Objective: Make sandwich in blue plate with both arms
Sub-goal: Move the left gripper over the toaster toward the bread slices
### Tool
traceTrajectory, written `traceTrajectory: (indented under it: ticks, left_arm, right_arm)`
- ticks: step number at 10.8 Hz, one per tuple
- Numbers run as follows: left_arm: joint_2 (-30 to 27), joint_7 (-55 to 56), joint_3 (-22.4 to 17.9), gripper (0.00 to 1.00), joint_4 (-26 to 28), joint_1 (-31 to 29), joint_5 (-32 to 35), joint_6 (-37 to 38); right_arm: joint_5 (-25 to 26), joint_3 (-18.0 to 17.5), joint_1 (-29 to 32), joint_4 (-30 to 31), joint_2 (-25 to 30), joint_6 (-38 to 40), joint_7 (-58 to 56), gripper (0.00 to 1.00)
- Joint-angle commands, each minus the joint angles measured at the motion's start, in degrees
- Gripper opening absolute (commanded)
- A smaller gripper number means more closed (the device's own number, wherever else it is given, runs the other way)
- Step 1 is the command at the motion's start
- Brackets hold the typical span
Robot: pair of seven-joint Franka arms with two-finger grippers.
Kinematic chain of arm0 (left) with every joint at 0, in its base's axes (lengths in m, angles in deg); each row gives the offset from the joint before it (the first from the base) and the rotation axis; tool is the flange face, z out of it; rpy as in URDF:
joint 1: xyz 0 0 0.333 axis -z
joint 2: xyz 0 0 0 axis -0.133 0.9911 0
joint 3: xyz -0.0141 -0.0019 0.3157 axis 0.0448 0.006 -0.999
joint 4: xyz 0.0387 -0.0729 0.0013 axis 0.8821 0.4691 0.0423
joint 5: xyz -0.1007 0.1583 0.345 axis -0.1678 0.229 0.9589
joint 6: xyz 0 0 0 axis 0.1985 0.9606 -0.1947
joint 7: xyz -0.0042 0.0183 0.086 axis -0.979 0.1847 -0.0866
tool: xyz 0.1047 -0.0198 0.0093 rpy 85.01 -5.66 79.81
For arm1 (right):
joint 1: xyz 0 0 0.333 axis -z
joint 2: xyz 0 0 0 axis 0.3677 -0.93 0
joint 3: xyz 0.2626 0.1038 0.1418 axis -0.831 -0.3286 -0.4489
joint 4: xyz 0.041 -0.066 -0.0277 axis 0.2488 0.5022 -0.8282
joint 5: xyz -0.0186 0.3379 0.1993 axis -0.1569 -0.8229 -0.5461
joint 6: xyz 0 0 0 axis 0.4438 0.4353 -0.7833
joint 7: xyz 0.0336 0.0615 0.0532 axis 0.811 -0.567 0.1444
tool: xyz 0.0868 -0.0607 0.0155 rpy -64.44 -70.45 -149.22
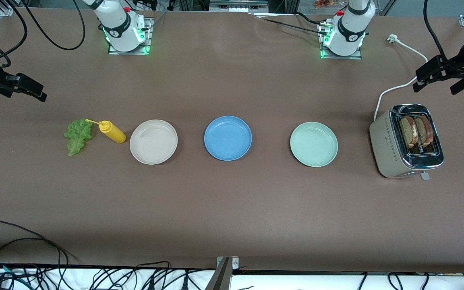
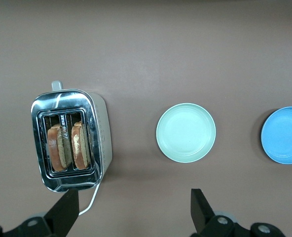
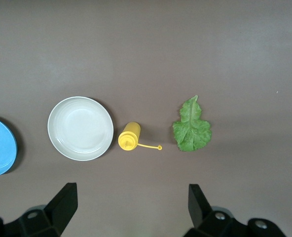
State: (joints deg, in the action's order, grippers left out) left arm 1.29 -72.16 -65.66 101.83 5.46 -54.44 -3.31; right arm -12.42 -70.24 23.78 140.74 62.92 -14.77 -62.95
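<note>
The blue plate [image 1: 228, 138] lies mid-worktop, well apart from both tools. The left tool [image 2: 133, 210] hangs wide open and empty near the toaster [image 1: 405, 141]; the right tool [image 3: 131, 207], equally open and empty, near the lettuce [image 1: 78, 135].

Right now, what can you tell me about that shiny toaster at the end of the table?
The boxy toaster has beige sides and a mirror-bright chrome top with two slots. A brown toast slice stands in each slot, crusts poking out. A lever sticks from its end nearer the front camera, and a white power cord runs from the other end. It stands upright at the left arm's end, beside the pale mint-green plate, untouched.
</note>
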Motion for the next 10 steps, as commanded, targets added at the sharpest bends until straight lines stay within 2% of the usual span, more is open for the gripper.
traceTrajectory:
  ticks: [1,10]
  left_arm:
    - [0.4,0.4,-0.1,1.0,-1.7,0.2,1.0,1.5]
    - [0.4,0.8,0.0,1.0,-0.8,0.8,1.3,1.6]
  right_arm:
    - [0.7,-0.9,0.7,-0.6,0.2,0.5,0.8,1.0]
    - [0.4,-0.9,0.8,-0.8,0.1,0.9,0.8,1.0]
